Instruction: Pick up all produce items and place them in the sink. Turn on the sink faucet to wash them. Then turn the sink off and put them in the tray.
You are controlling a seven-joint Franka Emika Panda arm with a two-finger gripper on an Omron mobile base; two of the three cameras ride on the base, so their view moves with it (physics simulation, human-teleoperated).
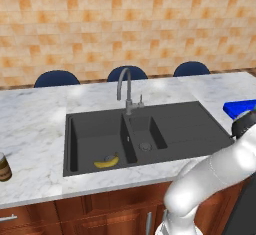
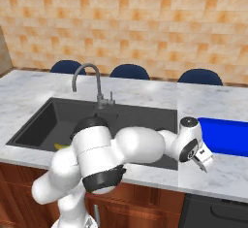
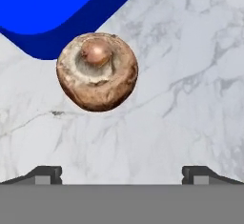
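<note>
The gripper (image 3: 122, 174) hangs with its jaws spread wide and nothing between them, just above the marble counter (image 3: 190, 75) beside the tray (image 3: 43, 4); its two dark fingertips (image 3: 45, 174) stand far apart at the near edge of the hand view. Ahead of them, off toward one fingertip, sits the small brown ball (image 3: 97, 71), a round mottled mushroom with its pale stem end turned up, resting on the marble just beside the rounded corner of the blue tray and apart from the fingers. From behind, the gripper (image 2: 203, 163) is seen low over the counter, close to the near edge of the tray (image 2: 225, 135). Well away from the tray, in the large basin of the dark sink (image 1: 190, 124), the yellow banana (image 1: 107, 161) lies near the front wall. The faucet (image 1: 126, 90) arches over the sink from the far rim. At the far end of the counter from the tray stands a dark brown jar (image 1: 4, 167)
</note>
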